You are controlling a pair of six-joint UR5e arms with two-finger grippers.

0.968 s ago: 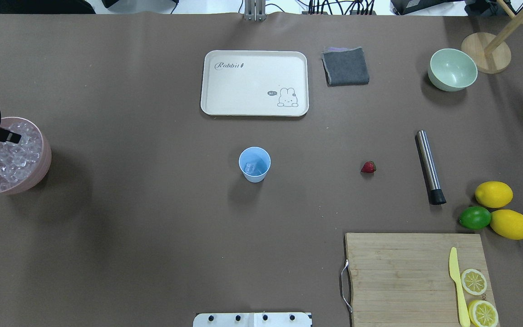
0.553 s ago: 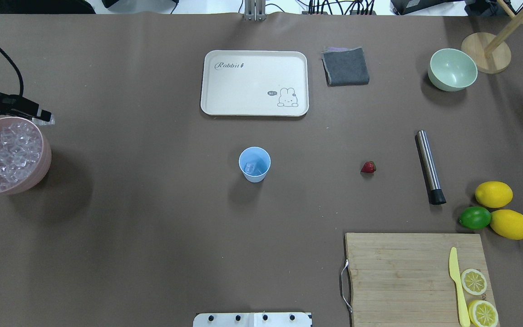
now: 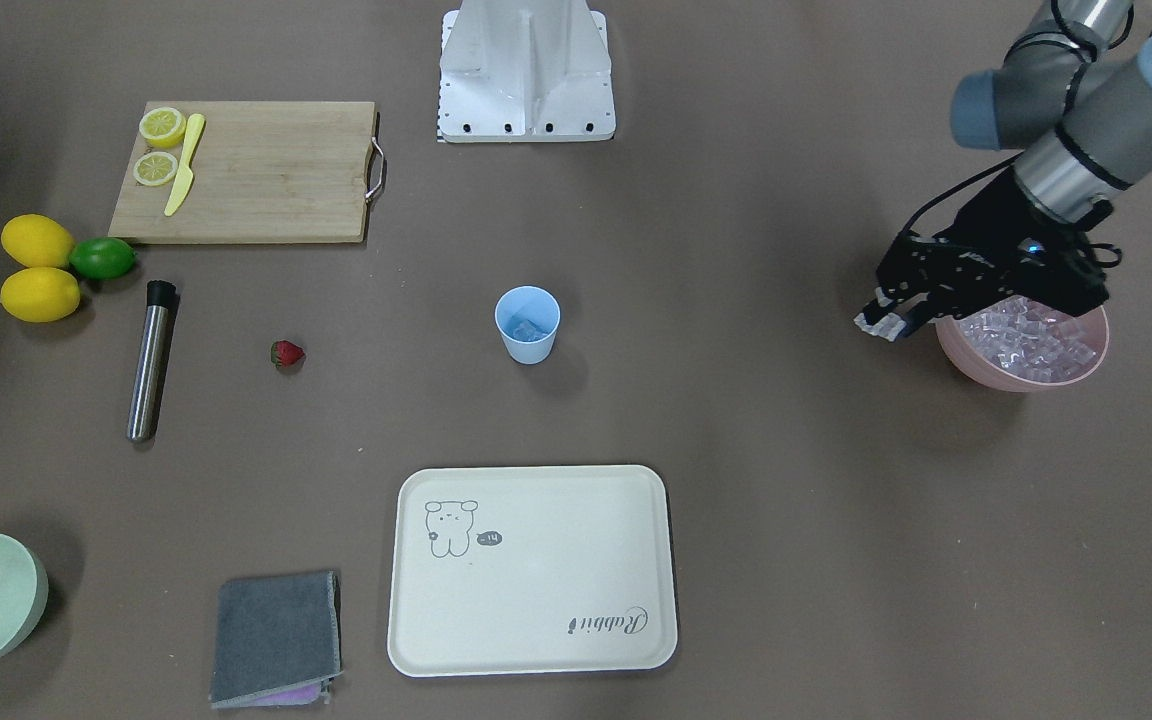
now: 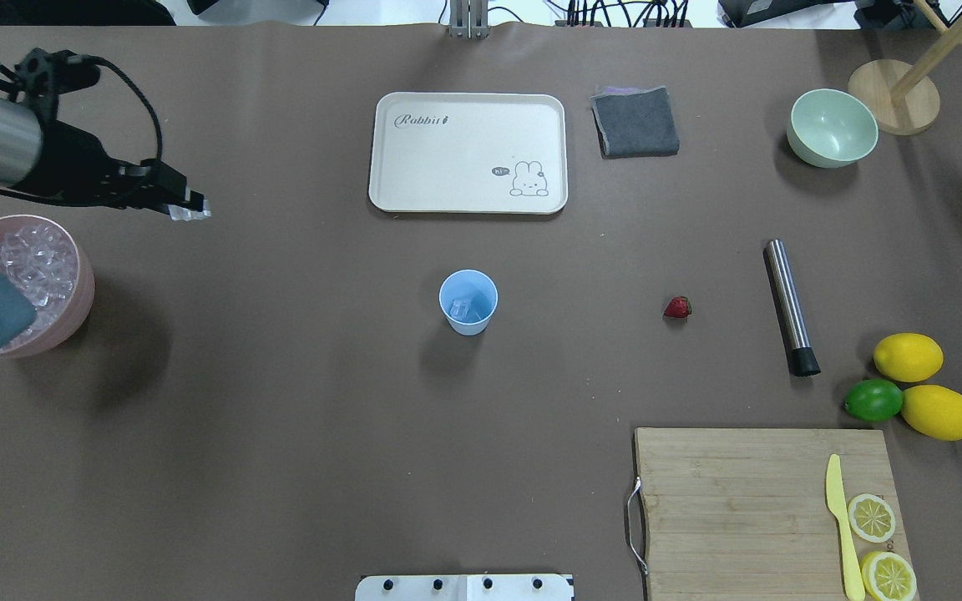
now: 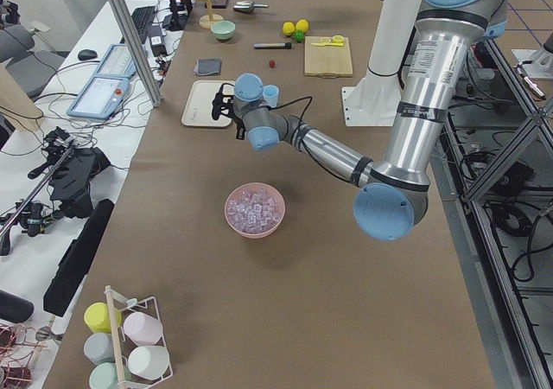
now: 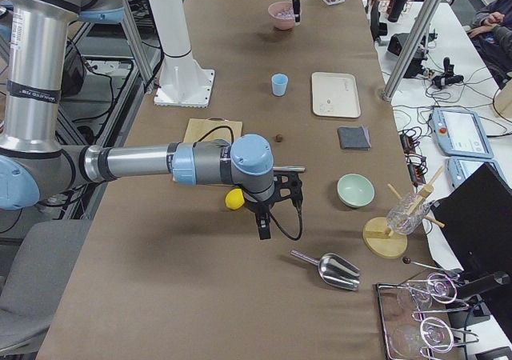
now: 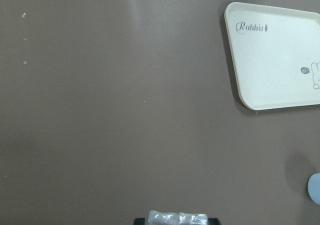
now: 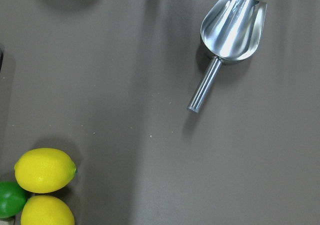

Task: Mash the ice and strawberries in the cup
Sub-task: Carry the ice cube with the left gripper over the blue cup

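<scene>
The left gripper point(image 4: 194, 209) is hovering over bare table at the left end, just to the right of the pink bowl point(image 4: 87, 288). Its fingers are pinching narrowly on ice point(image 7: 177, 217); in the wrist view two clear cubes are sitting side by side in a short row across the fingertips. More ice is lying heaped in the pink bowl.

The cup point(image 4: 470, 327) is standing upright in the middle of the table, mouth up, well apart from that gripper, with at least one cube at its bottom. The strawberry point(image 4: 677, 307) is lying on the table well to the right of the cup, between it and a steel rod point(image 4: 788, 300). Its darker cap end seems to be pointing right, toward the rod, though it is too small to be sure.

The rod is lying flat, its long axis running near to far, with the black tip toward the robot. A cream tray point(image 4: 448, 167) is lying beyond the cup, its long side running left to right.

The right gripper point(image 6: 263, 230) is hanging fingers-down over the right end of the table, near a metal scoop point(image 8: 232, 27) and lemons point(image 8: 45, 170). Whether its fingers are wide or narrow cannot be told.
</scene>
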